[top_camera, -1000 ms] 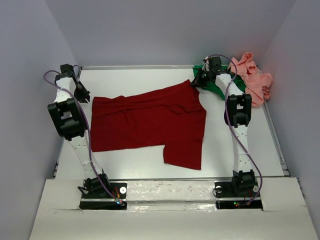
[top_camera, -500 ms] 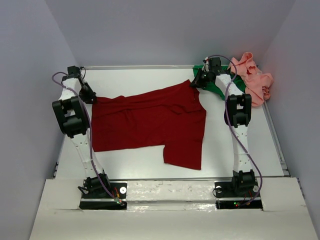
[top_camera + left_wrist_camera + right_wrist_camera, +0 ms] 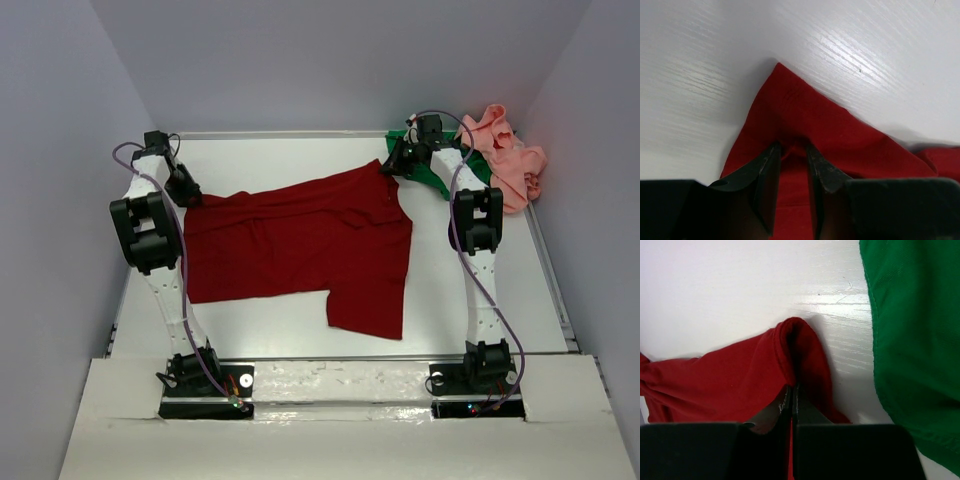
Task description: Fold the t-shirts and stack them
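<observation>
The dark red t-shirt lies spread flat in the middle of the white table. My left gripper is at its far left corner; in the left wrist view the gripper is narrowly open, its fingers astride a small ridge of the red cloth. My right gripper is shut on the shirt's far right corner; in the right wrist view it pinches a raised fold of the red cloth. The bright green t-shirt lies partly hidden under the right arm. The salmon pink t-shirt is crumpled at the far right.
The green cloth lies just right of my right gripper, with a strip of bare table between it and the red fold. Grey walls close in the table on the left, back and right. A raised rim runs along the table's far edge.
My left arm has moved right and down onto the dark red shirt's far left corner. The right arm and the shirts have not moved.
</observation>
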Controlling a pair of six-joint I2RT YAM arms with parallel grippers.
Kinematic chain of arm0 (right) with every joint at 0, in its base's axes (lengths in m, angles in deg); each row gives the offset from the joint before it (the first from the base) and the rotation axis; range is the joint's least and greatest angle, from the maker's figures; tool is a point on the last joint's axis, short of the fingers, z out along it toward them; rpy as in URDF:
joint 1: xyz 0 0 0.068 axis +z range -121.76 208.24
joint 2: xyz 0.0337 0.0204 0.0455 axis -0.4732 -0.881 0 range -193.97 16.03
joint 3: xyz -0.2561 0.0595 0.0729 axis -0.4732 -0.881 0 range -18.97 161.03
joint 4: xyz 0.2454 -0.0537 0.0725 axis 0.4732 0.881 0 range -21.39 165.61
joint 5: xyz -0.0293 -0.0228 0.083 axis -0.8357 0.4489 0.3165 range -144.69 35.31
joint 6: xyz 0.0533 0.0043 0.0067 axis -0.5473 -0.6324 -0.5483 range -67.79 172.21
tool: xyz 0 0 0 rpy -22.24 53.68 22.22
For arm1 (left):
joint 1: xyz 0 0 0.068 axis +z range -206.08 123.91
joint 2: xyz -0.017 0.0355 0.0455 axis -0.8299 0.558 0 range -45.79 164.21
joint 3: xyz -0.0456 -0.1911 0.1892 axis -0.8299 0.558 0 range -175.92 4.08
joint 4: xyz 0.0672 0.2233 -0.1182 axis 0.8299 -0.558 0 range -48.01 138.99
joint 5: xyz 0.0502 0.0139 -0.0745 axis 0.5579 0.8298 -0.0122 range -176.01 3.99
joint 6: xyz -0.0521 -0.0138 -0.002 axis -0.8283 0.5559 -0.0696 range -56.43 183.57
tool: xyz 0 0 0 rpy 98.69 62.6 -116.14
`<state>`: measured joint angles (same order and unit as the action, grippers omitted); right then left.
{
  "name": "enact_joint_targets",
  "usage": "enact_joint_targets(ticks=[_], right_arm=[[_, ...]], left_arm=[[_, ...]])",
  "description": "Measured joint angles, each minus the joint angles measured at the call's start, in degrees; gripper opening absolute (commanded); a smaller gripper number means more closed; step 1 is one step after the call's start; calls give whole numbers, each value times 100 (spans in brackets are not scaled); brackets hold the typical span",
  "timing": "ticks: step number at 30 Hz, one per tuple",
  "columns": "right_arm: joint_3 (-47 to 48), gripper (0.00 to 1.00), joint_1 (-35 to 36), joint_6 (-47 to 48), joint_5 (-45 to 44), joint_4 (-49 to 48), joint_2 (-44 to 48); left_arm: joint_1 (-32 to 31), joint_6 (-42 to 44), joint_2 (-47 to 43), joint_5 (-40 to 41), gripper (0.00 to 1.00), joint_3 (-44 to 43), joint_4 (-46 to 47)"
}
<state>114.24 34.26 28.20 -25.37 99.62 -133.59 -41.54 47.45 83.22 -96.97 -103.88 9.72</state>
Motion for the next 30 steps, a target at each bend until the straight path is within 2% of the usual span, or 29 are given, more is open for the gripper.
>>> enact_joint_targets(ticks=[10,13,20,30], right_arm=[[0,0,0,-4,9,-2,0],[-2,0,0,-4,9,-4,0],[-9,0,0,-24,9,-13,0],[-9,0,0,-22,11,-15,0]], left_arm=[[-37,94,0,223,38,20,-177],[-70,122,0,334,31,22,-236],[-98,188,37,516,0,11,-334],[-101,186,142,612,0,-26,-391]])
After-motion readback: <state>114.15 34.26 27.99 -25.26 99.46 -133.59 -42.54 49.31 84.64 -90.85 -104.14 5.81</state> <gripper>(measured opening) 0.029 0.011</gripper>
